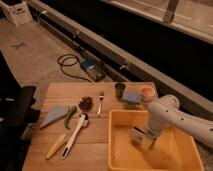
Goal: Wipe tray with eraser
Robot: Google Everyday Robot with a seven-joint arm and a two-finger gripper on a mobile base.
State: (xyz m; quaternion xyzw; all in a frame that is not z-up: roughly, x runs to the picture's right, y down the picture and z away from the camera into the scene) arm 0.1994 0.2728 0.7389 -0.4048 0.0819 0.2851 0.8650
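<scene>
Pincer inside the shallow yellow tray
It clasps the eraser (pale grey-white block, darker underside) low over the tray floor.

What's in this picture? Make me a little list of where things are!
tray: yellow, on the table's right side
eraser: inside the tray, at the gripper
gripper: down in the tray, on the white arm
fork: on the table, outside the tray
cloth: on the table's left side

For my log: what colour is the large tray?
Yellow, in the camera view; the end effector is over this shallow plastic tray.
</scene>
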